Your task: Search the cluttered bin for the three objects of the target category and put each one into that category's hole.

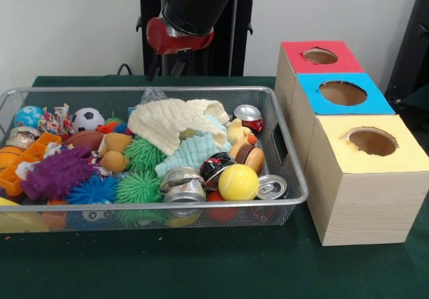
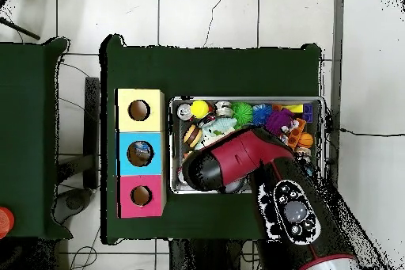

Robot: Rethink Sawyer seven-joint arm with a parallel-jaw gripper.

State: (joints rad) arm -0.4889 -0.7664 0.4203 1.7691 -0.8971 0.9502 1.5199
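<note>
The silver wire-mesh bin (image 1: pixel 201 89) is full of toys, and it also shows in the overhead view (image 2: pixel 245 100). One crumpled piece of clear film (image 1: pixel 153 96) pokes up at the bin's far rim, left of a cream cloth. No other clear film shows. My gripper (image 1: pixel 167 70) hangs just above and behind that piece, its two fingers apart and empty. In the overhead view my arm (image 2: pixel 237 160) covers the gripper and the bin's near side. The blue-topped box's hole (image 1: pixel 342 92) is in the middle box, and something glinting shows inside it from overhead (image 2: pixel 140 153).
The red-topped box (image 1: pixel 320 55) and yellow-topped box (image 1: pixel 372 141) flank the blue one, right of the bin. In the bin lie a cream knitted cloth (image 1: pixel 174 121), silver cans (image 1: pixel 249 114) (image 1: pixel 271 187), a yellow ball (image 1: pixel 238 182), spiky toys (image 1: pixel 57 171) and a small football (image 1: pixel 87 118).
</note>
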